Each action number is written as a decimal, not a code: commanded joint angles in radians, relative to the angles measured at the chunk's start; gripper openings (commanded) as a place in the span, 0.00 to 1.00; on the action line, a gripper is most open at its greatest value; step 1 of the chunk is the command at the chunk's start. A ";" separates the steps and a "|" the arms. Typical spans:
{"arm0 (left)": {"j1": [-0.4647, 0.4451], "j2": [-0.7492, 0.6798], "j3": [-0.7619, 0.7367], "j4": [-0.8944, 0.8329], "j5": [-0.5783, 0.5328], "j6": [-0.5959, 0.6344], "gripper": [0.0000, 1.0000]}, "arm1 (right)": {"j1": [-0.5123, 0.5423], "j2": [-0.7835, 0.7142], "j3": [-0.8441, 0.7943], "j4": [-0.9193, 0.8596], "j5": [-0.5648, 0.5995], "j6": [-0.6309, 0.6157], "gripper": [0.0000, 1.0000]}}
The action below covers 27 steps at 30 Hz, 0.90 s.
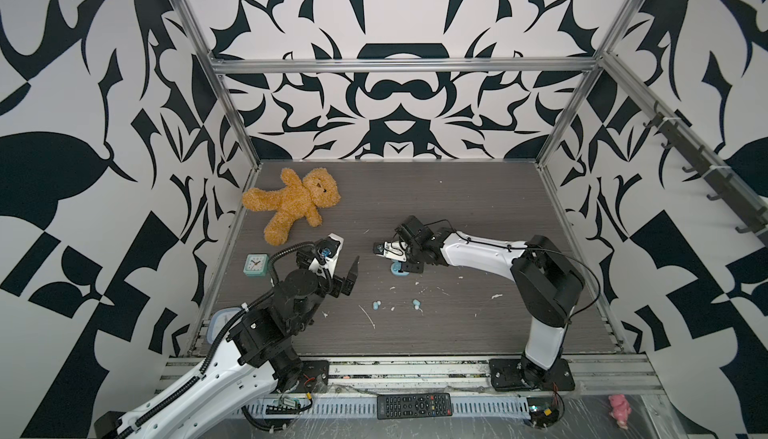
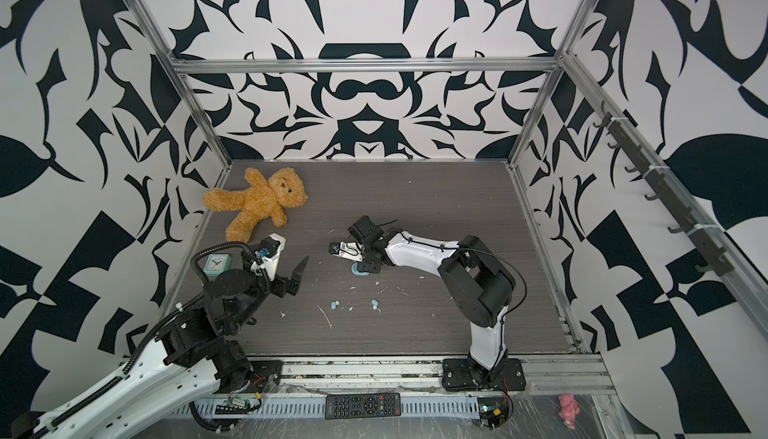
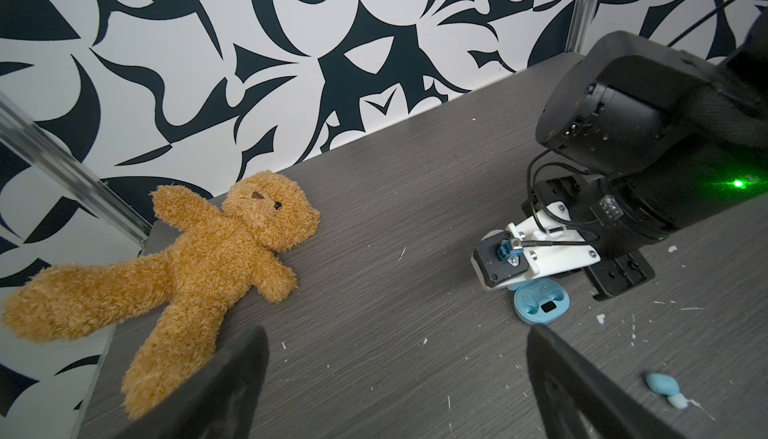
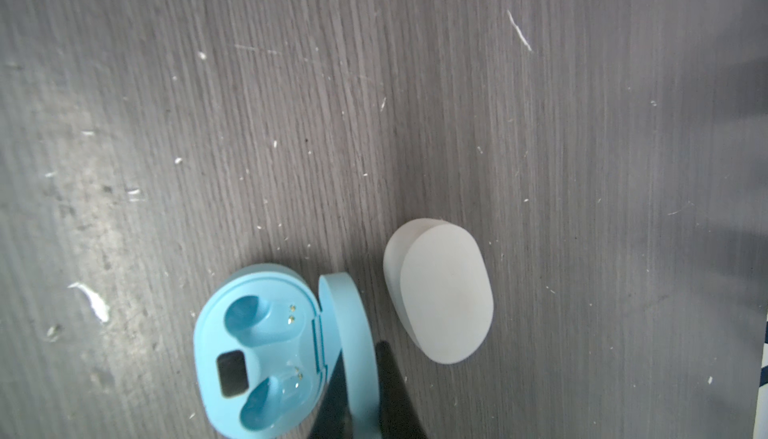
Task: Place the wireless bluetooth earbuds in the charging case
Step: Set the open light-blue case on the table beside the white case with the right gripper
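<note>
We've got the right tool [image 4: 359,360] clamped on the open blue case's [image 4: 257,345] lid [image 4: 349,312], white case [image 4: 444,291] just beside; left tool [image 3: 395,358] spread apart, blue bud [image 3: 663,385] near it.

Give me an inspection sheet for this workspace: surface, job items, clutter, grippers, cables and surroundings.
Surface: grey wood-grain table, white scuffs and flecks.
Job's things: blue case open, both sockets empty; white case closed beside it; earbuds loose on the table in two spots.
Clutter: teddy, clock; remote and pink toy in front of the table.
Grippers: left gripper open, empty; right gripper shut on the blue case's lid.
Cables: black hose on left arm; thin cable on right arm.
Surroundings: patterned walls, metal frame.
</note>
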 commanded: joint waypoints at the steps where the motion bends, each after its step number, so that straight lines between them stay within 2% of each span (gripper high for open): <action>1: 0.004 -0.002 0.017 -0.004 -0.005 0.002 0.99 | 0.007 -0.003 0.035 -0.019 -0.016 0.018 0.15; 20: 0.004 0.009 0.020 -0.005 0.001 0.002 0.99 | 0.016 -0.062 0.039 -0.028 -0.042 0.023 0.50; 27: 0.004 0.013 0.020 -0.004 0.003 0.002 0.99 | 0.023 -0.119 0.039 -0.034 -0.043 0.024 0.54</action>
